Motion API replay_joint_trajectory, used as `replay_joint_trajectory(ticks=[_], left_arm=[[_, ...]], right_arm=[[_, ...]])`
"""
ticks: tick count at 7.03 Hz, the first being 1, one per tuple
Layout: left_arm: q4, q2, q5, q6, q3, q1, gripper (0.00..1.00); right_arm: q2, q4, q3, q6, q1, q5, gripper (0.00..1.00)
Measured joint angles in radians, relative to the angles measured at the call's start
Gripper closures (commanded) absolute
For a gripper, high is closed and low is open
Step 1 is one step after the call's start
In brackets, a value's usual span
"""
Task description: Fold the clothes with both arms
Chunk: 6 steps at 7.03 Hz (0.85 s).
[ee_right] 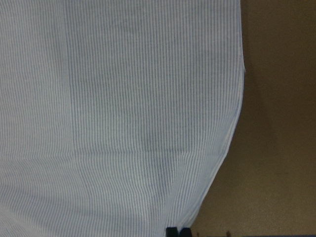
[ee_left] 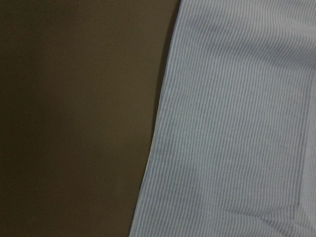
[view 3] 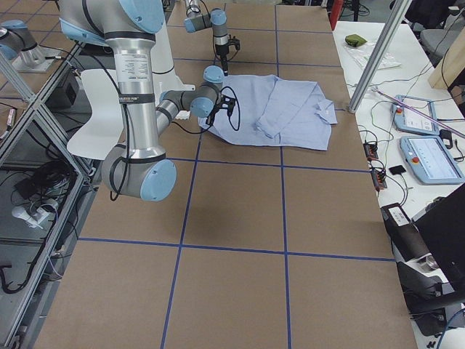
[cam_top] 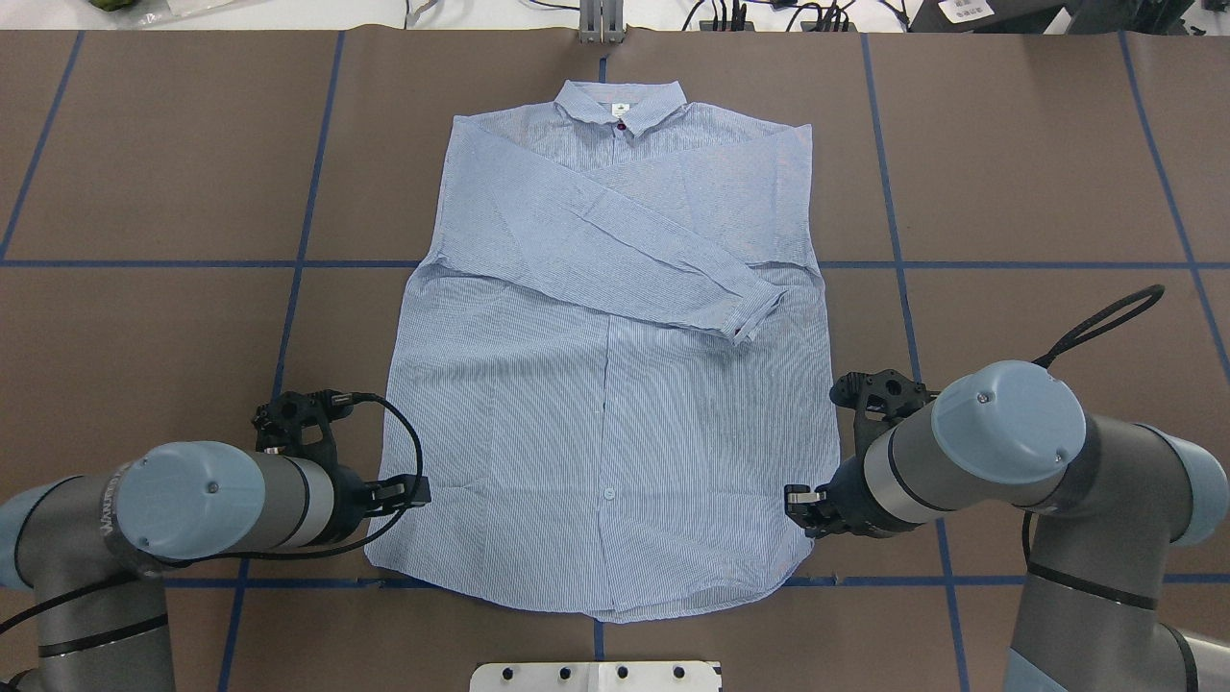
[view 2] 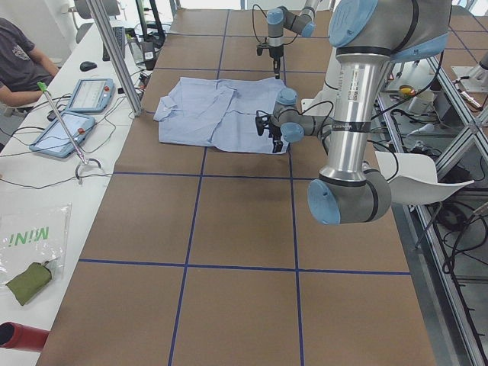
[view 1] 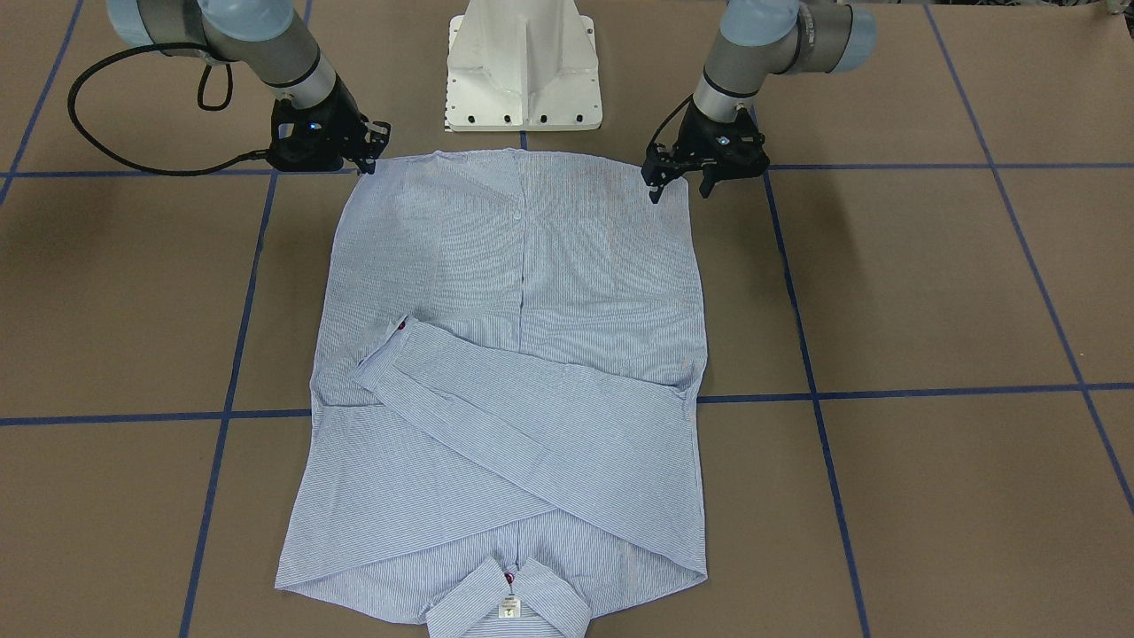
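A: How far along?
B: On the surface (cam_top: pixel 1009 144) the shirt (cam_top: pixel 615 413) lies flat, hem toward the pedestal (view 1: pixel 523 71). Its sleeves (cam_top: pixel 615 240) are folded in, but the body isn't folded yet.
A: Pincers?
B: Left pincer (view 1: pixel 680 184) and right pincer (view 1: pixel 374 151) sit at the hem corners nearest the pedestal, the left one's jaws apart, the right one's closed.

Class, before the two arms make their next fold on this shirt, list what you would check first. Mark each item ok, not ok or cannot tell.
1. The shirt lies flat, button side up: ok.
2. The sleeves are folded in across the chest, none trailing outside the body: ok.
3. The left pincer is at its hem corner, jaws apart: ok.
4. The right pincer is at the opposite hem corner: ok.
5. The right pincer's jaws are open: not ok.
6. Cloth sits between the jaws on both sides: cannot tell.
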Motion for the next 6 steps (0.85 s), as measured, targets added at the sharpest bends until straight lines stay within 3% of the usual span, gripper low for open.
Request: replay_joint_trajectory(ticks=[6], left_arm=[[0.036,-0.001,0.016,-0.001,0.007,0.028,0.51]], right_arm=[[0.000,0.000,0.001,0.000,0.012,0.007,1.00]])
